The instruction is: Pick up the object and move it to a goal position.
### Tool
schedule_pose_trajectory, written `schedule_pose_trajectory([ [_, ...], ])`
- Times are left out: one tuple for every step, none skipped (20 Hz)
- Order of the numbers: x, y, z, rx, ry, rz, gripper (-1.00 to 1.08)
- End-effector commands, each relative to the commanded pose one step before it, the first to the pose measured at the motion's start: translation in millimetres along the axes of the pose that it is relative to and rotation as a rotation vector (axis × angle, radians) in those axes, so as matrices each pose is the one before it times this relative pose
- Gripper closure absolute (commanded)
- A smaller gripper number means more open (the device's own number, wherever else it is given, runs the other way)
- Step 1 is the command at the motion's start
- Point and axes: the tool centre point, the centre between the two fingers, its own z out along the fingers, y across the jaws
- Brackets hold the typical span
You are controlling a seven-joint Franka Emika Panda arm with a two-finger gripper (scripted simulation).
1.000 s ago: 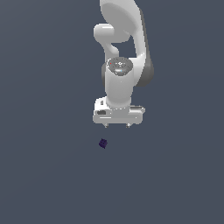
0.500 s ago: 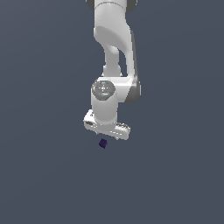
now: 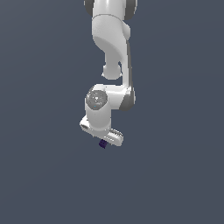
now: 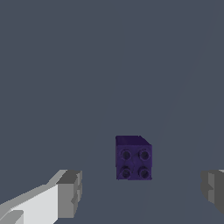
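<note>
The object is a tiny dark purple cube (image 3: pixel 103 144) with four round dimples on one face. It lies on the flat grey floor, partly hidden under my white gripper (image 3: pixel 102 141) in the exterior view. In the wrist view the cube (image 4: pixel 133 158) sits between my two grey fingertips (image 4: pixel 70 193), which stand wide apart to either side of it. My gripper (image 4: pixel 142 190) is open and does not touch the cube. The fingers are hidden behind the hand in the exterior view.
The white arm (image 3: pixel 111 52) rises from the gripper to the top of the exterior view. The plain grey floor (image 3: pixel 175 175) spreads all around with no other objects in sight.
The arm has lowered and swung toward the exterior view's left, bringing the gripper down over the cube. The cube has not moved.
</note>
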Motion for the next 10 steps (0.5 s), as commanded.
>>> schedule_pose_trajectory([
  [0.02,0.03,0.02,-0.00002,0.00000,0.00011,-0.92],
  [-0.01,-0.02,0.37,0.00000,0.00000,0.00000,-0.92],
  [-0.03,-0.07,1.11,0.00000,0.00000,0.00000,-0.92],
  [0.05,0.20,1.82,0.00001,0.00004,0.00049,-0.92],
  [-0.09,-0.15,2.58,0.00000,0.00000,0.00000,-0.92],
  [0.04,0.24,3.27,0.00001,0.00006,0.00069,-0.92],
  [-0.05,0.08,4.00,0.00001,0.00004,0.00049,-0.92],
  [-0.10,0.05,4.70,0.00001,0.00004,0.00049,-0.92],
  [-0.10,0.14,5.38,0.00001,0.00006,0.00069,-0.92],
  [-0.14,0.12,5.96,0.00001,0.00006,0.00069,-0.92],
])
